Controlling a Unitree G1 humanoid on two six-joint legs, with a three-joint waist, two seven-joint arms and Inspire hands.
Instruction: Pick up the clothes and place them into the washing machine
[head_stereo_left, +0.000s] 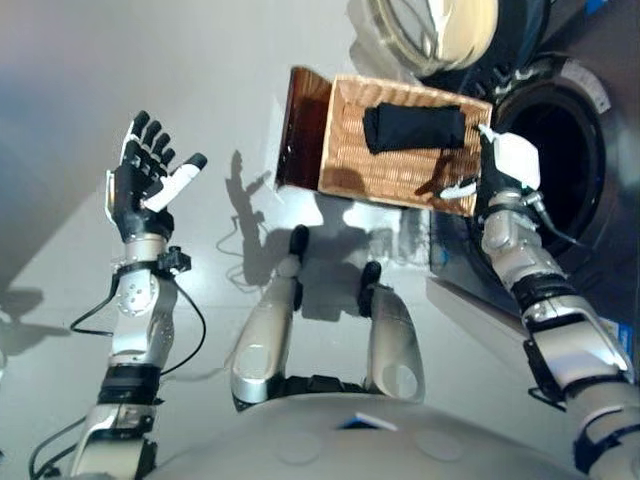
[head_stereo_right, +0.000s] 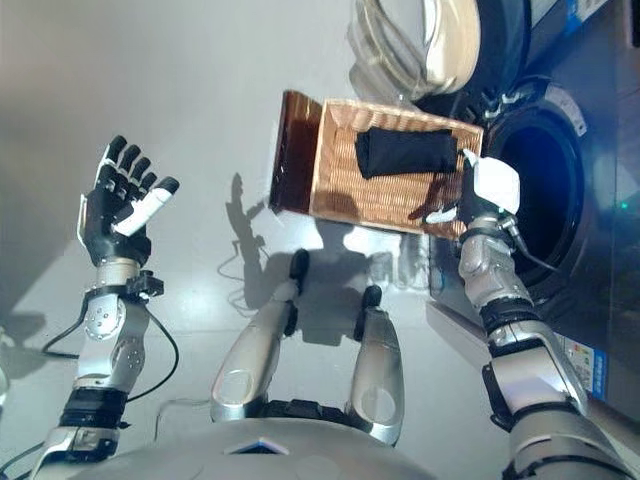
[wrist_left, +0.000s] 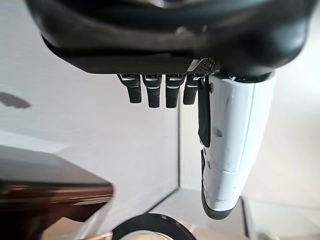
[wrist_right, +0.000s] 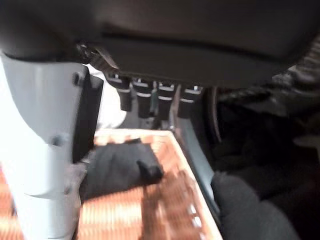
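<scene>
Clothing (head_stereo_left: 414, 128) lying folded in the wicker basket (head_stereo_left: 400, 175), long axis crosswise.
Right hand (head_stereo_left: 507, 165) is hovering at the basket's edge beside the washing machine drum (head_stereo_left: 560, 150), fingers relaxed, holding nothing; left hand (head_stereo_left: 145, 180) is spreading open over the floor.

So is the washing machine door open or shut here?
Open. The door is swung aside, leaving the dark drum exposed beside the basket, with the right hand at the basket's rim.

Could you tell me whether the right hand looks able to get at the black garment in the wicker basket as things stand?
Probably yes. The right hand hangs open at the wicker basket's edge by the washing machine opening; the black garment lies uncovered in the basket just beyond it, with nothing between.
</scene>
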